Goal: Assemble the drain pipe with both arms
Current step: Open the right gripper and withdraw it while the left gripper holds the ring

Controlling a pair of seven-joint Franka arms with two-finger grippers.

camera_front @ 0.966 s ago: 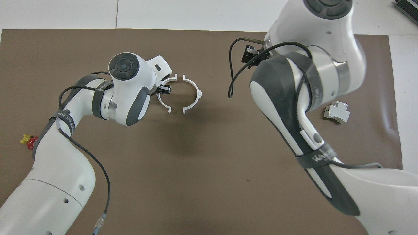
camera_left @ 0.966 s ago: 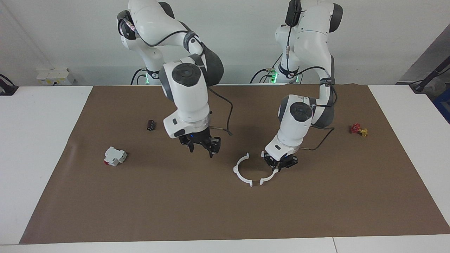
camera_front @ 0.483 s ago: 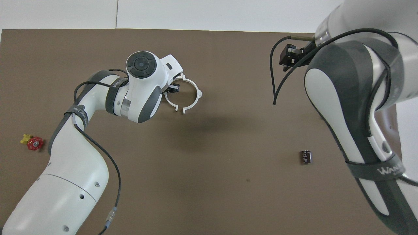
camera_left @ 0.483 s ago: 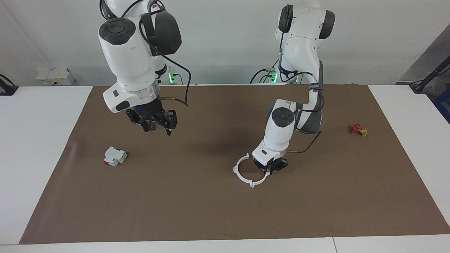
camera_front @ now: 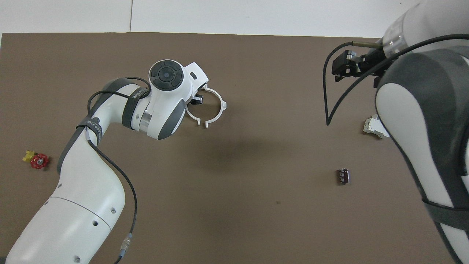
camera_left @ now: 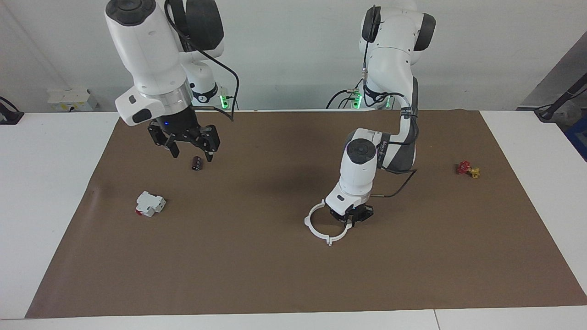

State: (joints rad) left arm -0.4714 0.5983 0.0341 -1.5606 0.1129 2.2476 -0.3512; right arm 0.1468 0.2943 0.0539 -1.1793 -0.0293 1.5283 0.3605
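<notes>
The drain pipe [camera_left: 307,225] lies on the brown mat as two white half-ring arcs, nearly closed into one ring [camera_front: 220,99] with their end tabs meeting on one side and a small gap on the other. My left gripper [camera_left: 351,220] is low at the mat, shut on the arc toward the left arm's end; the wrist hides most of that arc. In the overhead view the left gripper [camera_front: 198,99] sits at the ring's edge. My right gripper [camera_left: 191,155] hangs open and empty in the air, toward the right arm's end and well away from the ring. It also shows in the overhead view [camera_front: 340,69].
A small dark cylinder [camera_left: 196,163] lies on the mat just below the right gripper. A blocky white piece with a red part [camera_left: 150,203] lies toward the right arm's end. A red-and-yellow fitting [camera_left: 467,169] lies toward the left arm's end.
The left gripper has slid its arc against the other one, nearly closing the gap into a ring. The right arm has risen and swung away toward its own end, uncovering the dark cylinder.
</notes>
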